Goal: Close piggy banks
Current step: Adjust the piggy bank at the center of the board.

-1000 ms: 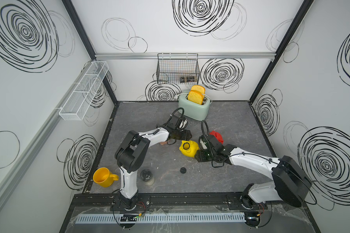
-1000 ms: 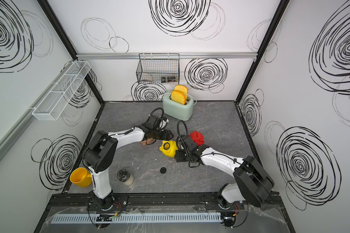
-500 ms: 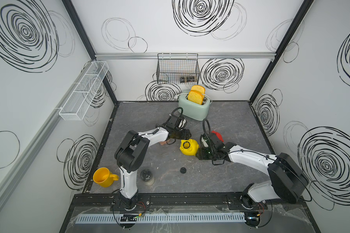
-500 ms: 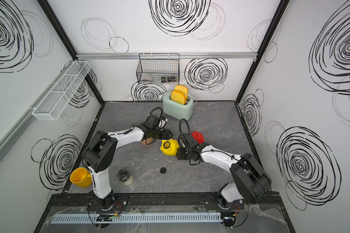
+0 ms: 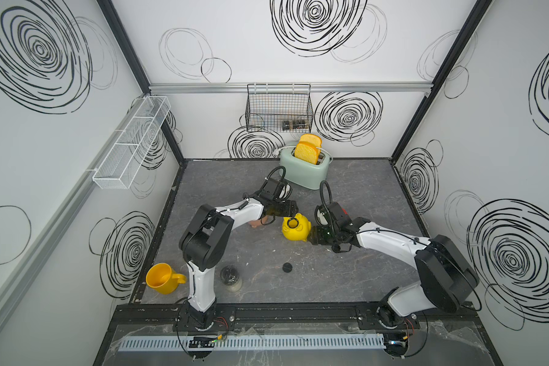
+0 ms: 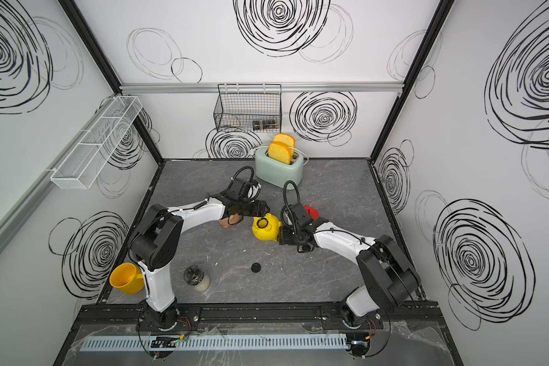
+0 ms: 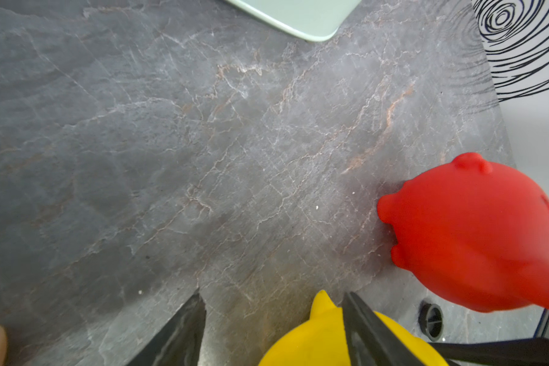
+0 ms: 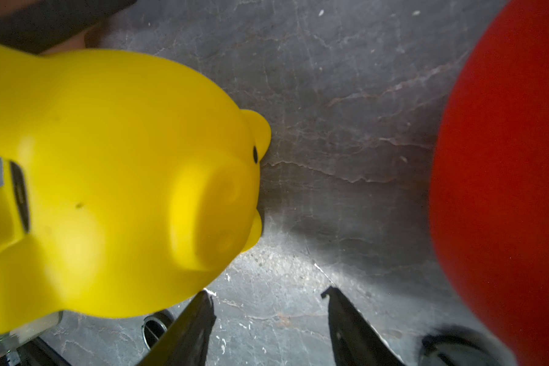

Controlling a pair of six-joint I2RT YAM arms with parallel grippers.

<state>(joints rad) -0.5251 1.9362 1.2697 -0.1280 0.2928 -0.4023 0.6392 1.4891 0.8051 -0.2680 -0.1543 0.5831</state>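
Observation:
The yellow piggy bank lies mid-table, its black-rimmed belly hole facing up. My left gripper hangs open just behind it, one finger across the pig's yellow body. My right gripper is open at the pig's right side, with bare table between its fingers; the snout is close by. The red piggy bank stands behind my right wrist. The pink piggy bank peeks out under my left arm.
A loose black plug lies on the table in front of the yellow pig. A mint toaster stands at the back, a yellow mug and a jar at the front left. A wire basket hangs on the back wall.
My left jaws have opened a little. My right gripper has edged toward the back, along with the yellow pig. The other pigs have barely moved.

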